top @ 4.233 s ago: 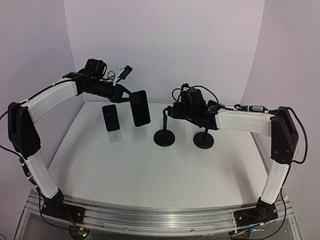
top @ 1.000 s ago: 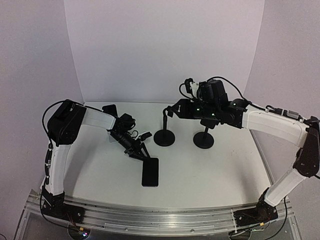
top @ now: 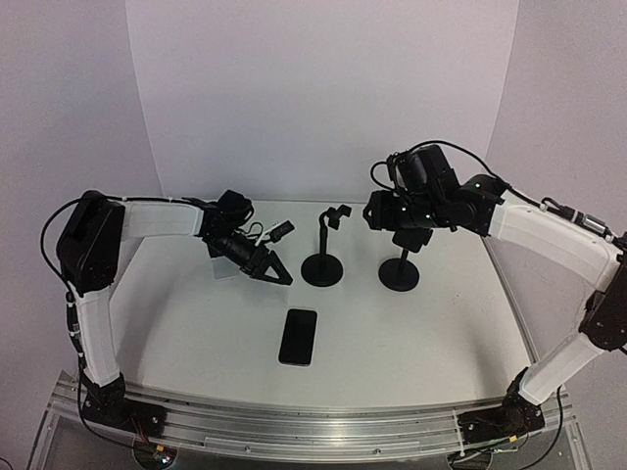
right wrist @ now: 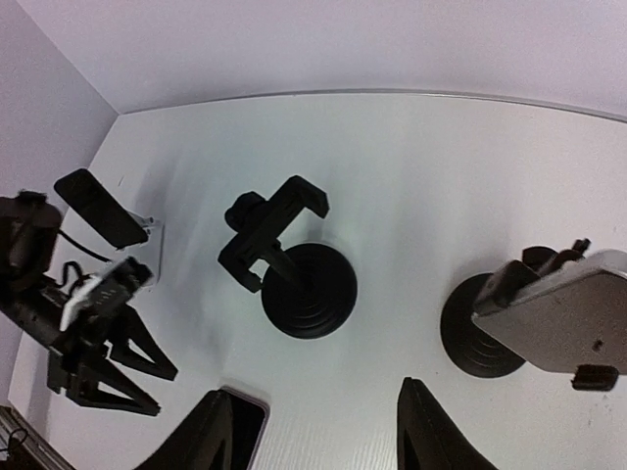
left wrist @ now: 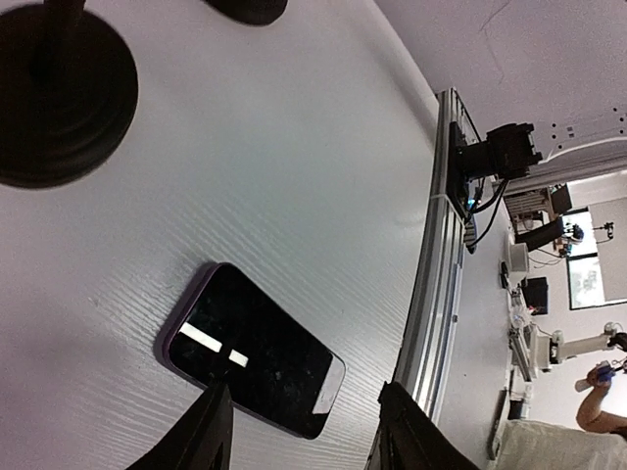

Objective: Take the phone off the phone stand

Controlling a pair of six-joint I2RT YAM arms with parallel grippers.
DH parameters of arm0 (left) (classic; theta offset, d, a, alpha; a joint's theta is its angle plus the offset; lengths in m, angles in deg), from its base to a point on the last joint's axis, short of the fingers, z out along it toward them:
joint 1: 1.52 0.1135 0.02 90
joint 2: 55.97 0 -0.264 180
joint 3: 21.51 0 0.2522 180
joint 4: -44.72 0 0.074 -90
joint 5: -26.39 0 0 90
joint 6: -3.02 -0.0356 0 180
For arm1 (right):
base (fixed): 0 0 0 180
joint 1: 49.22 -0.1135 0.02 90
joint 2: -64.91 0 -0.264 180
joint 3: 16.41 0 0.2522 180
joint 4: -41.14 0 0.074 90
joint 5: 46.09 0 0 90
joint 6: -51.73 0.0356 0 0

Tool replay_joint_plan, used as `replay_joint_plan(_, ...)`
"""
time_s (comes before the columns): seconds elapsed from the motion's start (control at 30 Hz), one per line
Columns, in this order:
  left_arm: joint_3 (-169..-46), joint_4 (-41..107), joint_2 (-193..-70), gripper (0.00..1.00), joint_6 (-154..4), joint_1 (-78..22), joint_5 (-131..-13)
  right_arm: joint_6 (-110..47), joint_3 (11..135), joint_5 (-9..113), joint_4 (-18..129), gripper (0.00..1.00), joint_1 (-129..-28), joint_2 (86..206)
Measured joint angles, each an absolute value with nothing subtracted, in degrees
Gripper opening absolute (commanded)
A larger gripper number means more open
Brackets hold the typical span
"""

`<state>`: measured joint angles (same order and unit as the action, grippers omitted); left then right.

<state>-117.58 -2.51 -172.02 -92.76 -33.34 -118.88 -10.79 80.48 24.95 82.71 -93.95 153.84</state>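
A: Where's the phone [top: 298, 336]?

B: Flat on the white bench [top: 196, 323], screen up, near the front edge, well apart from both stands. The left stand's clamp [top: 337, 216] holds nothing. Black round base [top: 321, 269] beneath it.

A: Left gripper [top: 277, 274]?

B: Jaws spread and holding nothing, hovering above the bench between the phone and the small clear holder [top: 223, 266] behind it. Wrist view shows the phone [left wrist: 253, 350] lying free past the fingertips.

A: Right gripper [right wrist: 318, 431]?

B: High above the second stand [top: 400, 264], jaws parted, gripping nothing.

A: Step?

B: Removal looks incomplete; the phone is set down. My judgement: what's left is taking the other phone off the right stand.
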Motion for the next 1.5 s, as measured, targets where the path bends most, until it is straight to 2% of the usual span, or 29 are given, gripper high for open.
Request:
replay_joint_plan(0.03,-117.0,-2.0,-169.5,0.56,-93.6,-33.1,-118.9,-10.3,80.6,24.0,84.3,0.74,-93.9,152.9)
replay_joint_plan(0.17,-115.6,-0.9,-163.5,0.66,-96.1,-32.4,-119.2,-8.4,80.6,22.0,90.1,0.90,-93.4,149.5)
replay_joint_plan(0.3,-115.4,-1.0,-161.1,0.74,-97.7,-31.4,-120.5,-8.1,80.6,22.4,96.2,0.92,-91.2,147.3)
replay_joint_plan(0.43,-115.4,-4.0,-160.6,0.77,-100.1,-30.0,-120.4,-8.8,79.0,25.4,98.5,0.91,-84.5,146.6)
replay_joint_plan(0.63,-115.4,-6.0,-154.9,0.78,-103.6,-27.6,-120.4,-17.2,68.2,32.4,92.5,0.70,-77.4,141.1)
replay_joint_plan(0.73,-115.4,-5.7,-152.5,0.78,-103.7,-27.7,-120.5,-21.7,65.8,35.3,89.2,0.65,-76.5,140.7)
replay_joint_plan(1.07,-115.4,-3.8,-151.6,0.77,-104.0,-27.8,-120.8,-36.9,57.8,47.9,76.5,0.68,-66.0,139.9)
replay_joint_plan(1.33,-115.5,-0.1,-151.1,0.77,-103.6,-27.8,-122.0,-46.8,49.6,64.6,64.1,0.68,-60.7,138.9)
replay_joint_plan(1.5,-115.5,1.4,-151.1,0.76,-103.0,-27.8,-122.1,-51.0,49.5,70.5,60.6,0.68,-57.5,139.5)
